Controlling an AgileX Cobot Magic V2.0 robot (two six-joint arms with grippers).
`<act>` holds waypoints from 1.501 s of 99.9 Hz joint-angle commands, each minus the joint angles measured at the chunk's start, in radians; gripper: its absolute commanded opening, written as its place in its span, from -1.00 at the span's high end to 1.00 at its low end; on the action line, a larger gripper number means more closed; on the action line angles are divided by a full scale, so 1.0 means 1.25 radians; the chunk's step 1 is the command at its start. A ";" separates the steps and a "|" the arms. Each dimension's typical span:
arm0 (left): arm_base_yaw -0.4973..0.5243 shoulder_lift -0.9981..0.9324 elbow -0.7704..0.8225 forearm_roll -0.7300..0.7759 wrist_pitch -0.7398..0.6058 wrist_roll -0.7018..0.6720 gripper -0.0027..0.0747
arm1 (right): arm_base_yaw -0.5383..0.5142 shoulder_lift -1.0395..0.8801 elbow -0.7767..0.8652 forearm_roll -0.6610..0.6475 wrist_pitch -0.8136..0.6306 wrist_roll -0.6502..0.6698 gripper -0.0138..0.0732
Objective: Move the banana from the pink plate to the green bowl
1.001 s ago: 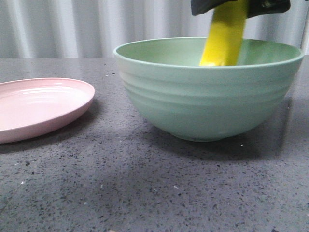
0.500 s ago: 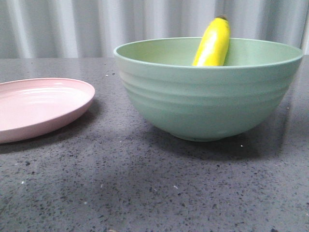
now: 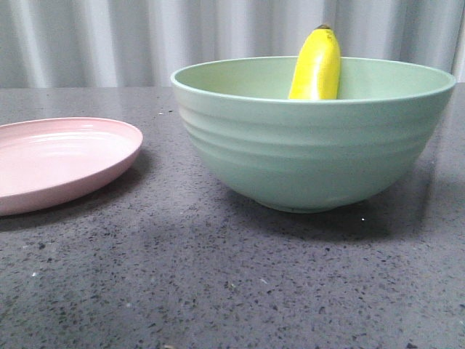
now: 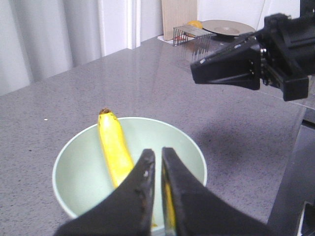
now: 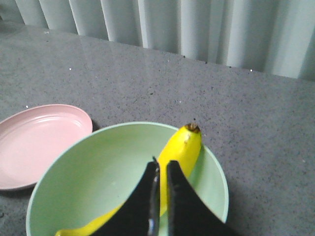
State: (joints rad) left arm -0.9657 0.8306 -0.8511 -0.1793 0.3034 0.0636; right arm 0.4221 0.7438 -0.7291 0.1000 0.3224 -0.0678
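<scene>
The banana [image 3: 316, 64] now leans free against the far wall of the green bowl [image 3: 312, 149], near its twelve o'clock; a second ago a claw held it. Both the left gripper [image 4: 158, 162] and the right gripper [image 5: 162, 172] hover above, fingers nearly together, empty. The pink plate [image 3: 62, 161] is bare, so the transfer looks done.

Showing bright yellow on the banana [image 3: 315, 65], darkening to a brown-black tip at its upper end. Wearing pale mint green all over the green bowl [image 3: 305, 142], with horizontal ridges banding its outside. Glowing pale pink on the pink plate [image 3: 62, 160] beside the bowl. Spreading dark grey with fine light and dark speckles across the table [image 3: 218, 283] under the bowl. Hanging in whitish-grey vertical folds behind the bowl, possibly a curtain [image 3: 109, 40]. Looking black on both grippers' fingers [image 4: 142, 196].
</scene>
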 commanded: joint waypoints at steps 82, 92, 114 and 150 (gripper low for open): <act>-0.004 -0.478 0.498 0.062 -0.256 0.003 0.98 | -0.004 -0.271 0.476 -0.008 -0.583 -0.009 0.83; -0.004 -0.480 0.510 0.062 -0.256 0.003 0.98 | -0.004 -0.271 0.476 -0.008 -0.581 -0.009 0.83; -0.004 -0.480 0.516 0.062 -0.251 0.003 0.98 | -0.004 -0.271 0.476 -0.008 -0.581 -0.009 0.83; 0.012 -0.480 0.520 0.089 -0.272 0.003 0.98 | -0.004 -0.271 0.476 -0.008 -0.581 -0.009 0.83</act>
State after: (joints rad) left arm -0.9634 0.2221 -0.1763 -0.0939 0.0673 0.0643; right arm 0.4221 0.4029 -0.1075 0.0985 -0.3200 -0.0678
